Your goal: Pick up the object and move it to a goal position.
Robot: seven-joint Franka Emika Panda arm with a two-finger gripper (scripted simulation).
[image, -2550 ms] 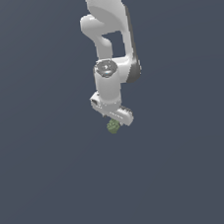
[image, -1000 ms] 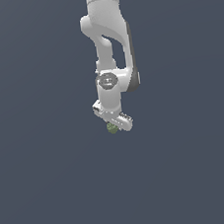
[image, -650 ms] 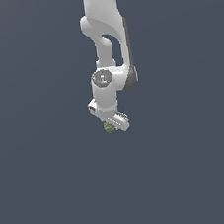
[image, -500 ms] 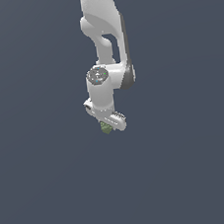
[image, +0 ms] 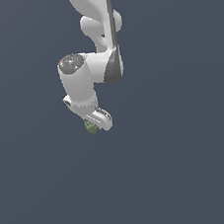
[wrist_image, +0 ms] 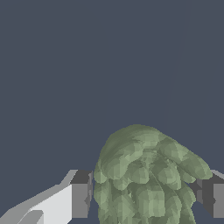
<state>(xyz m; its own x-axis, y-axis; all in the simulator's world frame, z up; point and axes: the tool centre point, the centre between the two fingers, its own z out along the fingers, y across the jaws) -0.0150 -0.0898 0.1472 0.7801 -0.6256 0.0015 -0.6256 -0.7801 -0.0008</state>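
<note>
Below wrist, end effector [image: 95, 125] clamped on green object [image: 91, 128], pads [wrist_image: 81, 194] pressing both sides; lump [wrist_image: 146, 179] carried aloft against plain grey backdrop. No goal marker visible. Risks, as judged: bumpy round surface, small contact, slip likely under fast swing or loosened grip.

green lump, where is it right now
The green lump sits between the fingers of the white end effector, at the arm's lower tip, a little toward the exterior view's left of centre. In the wrist view it fills the gap between the two fingertips.
</note>
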